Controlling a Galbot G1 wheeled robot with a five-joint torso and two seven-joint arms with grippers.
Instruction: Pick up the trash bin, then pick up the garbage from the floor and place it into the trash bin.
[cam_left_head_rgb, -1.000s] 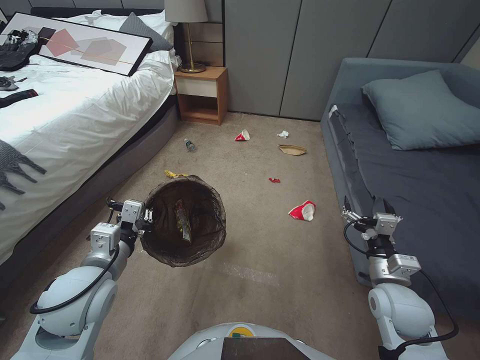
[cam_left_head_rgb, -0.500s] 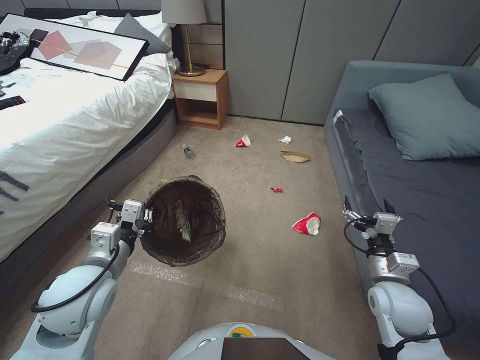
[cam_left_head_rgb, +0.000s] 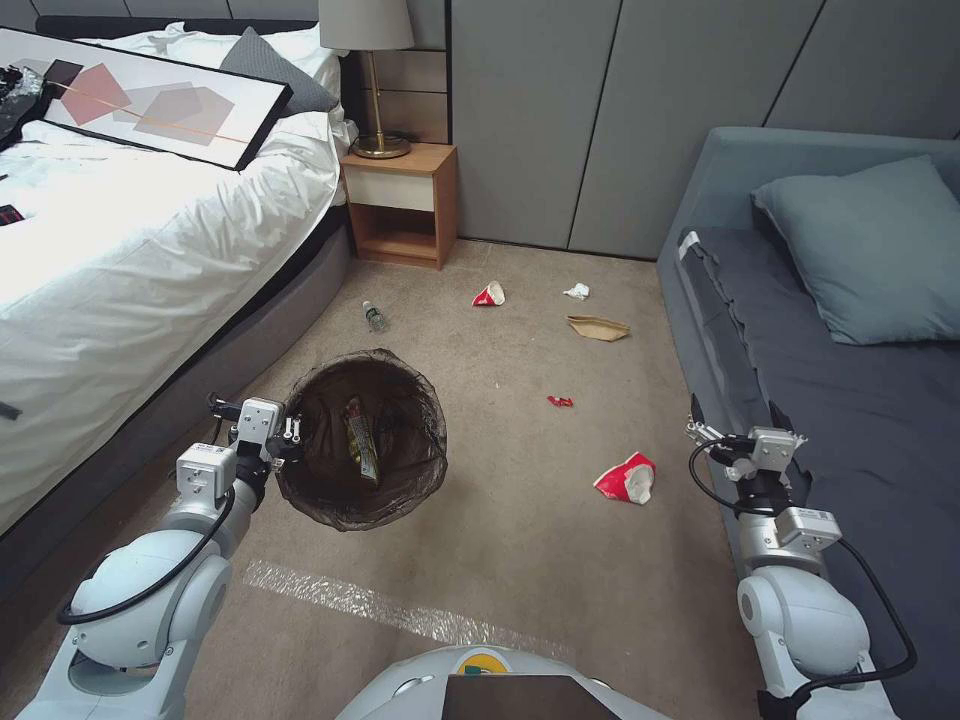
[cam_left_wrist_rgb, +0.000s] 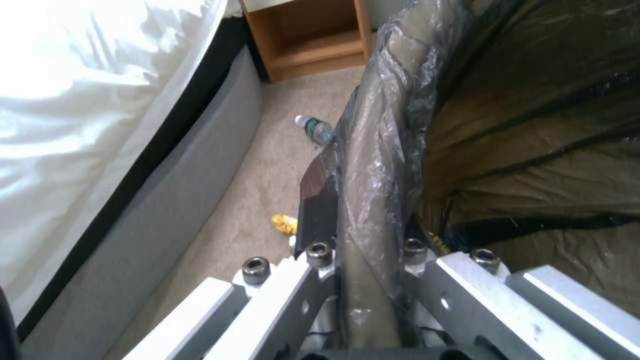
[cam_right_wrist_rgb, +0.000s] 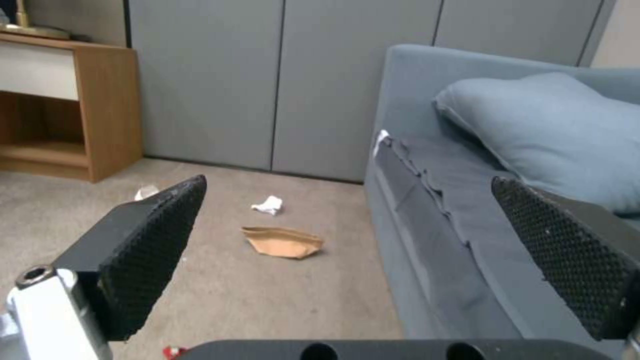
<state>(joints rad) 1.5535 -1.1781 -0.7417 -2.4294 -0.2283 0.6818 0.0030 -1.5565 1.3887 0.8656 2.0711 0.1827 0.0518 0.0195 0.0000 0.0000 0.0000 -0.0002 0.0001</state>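
While the left jaws stayed clamped on its bag-lined rim, the trash bin hung tilted just beside them, clear of the floor, with a snack wrapper already lying inside. From the left wrist, the rim ran straight between the two closed jaws.

Over the past second the whole scene slid down the head view: the robot had driven forward, and the litter itself had not moved. A yellow scrap lay on the carpet just below the left jaws, and a small plastic bottle lay farther ahead, near the bed.

Across the robot, the right jaws stood wide open and empty, held over the edge of the sofa. A crumpled red-and-white wrapper now lay nearest them, on the side toward the bin. A red scrap lay ahead of it; a brown paper bag, a white tissue wad and a second red-and-white wrapper lay well beyond.

With the bin in hand, the first step looked done; the advance likely brought the nearest wrapper closer to the free gripper's reach.
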